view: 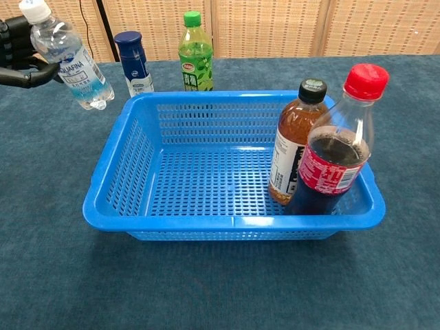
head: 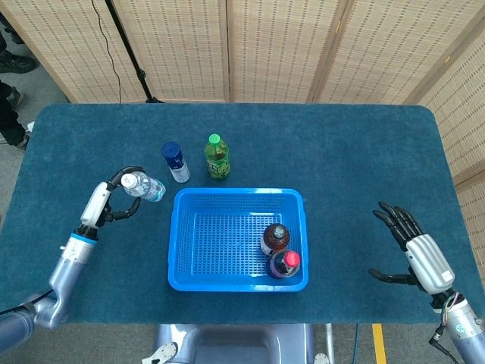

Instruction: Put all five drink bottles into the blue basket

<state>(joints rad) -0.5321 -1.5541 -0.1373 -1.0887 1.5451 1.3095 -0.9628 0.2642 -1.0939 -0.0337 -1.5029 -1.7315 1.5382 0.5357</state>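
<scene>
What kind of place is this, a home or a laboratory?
Probably a lab or test room: a table covered in blue carpet, folding wicker screens walling it off, and a black stand with a cable behind.

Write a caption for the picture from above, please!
Left hand lifts a tilted water bottle beside the blue basket, which already holds two bottles.

Glossy perforated plastic basket (view: 117, 199) – clear bottle (view: 69, 62) probably plastic – on matt, napped table cloth (view: 62, 275).
</scene>
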